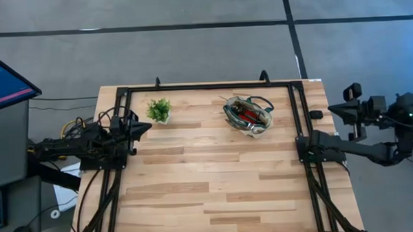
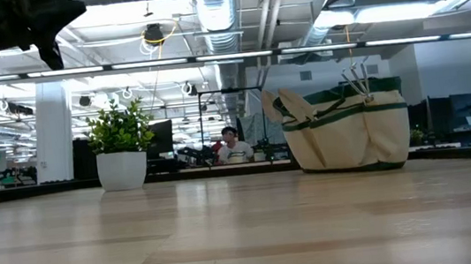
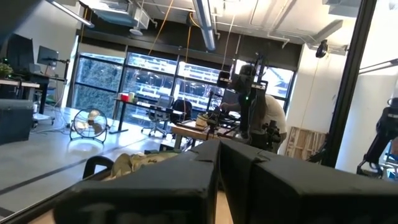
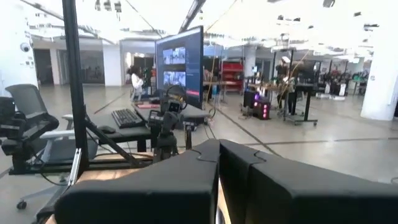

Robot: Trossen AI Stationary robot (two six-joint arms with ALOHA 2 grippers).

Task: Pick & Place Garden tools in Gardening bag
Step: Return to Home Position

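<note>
The gardening bag (image 1: 248,114) (image 2: 353,129), cream with dark green trim, stands on its base at the table's far right. Garden tools lie inside it: a red piece (image 1: 250,115) shows from above, and handles (image 2: 356,77) stick up past its rim. My left gripper (image 1: 146,127) (image 3: 219,163) is shut and empty at the table's left edge, beside the plant. My right gripper (image 1: 331,109) (image 4: 219,163) is shut and empty, raised beyond the table's right edge, to the right of the bag.
A small green potted plant (image 1: 159,109) (image 2: 120,145) stands at the far left. A black frame (image 1: 212,85) runs along the table's far edge and sides. Bare wood (image 1: 215,178) covers the middle and near part. A monitor (image 1: 5,80) stands off the left.
</note>
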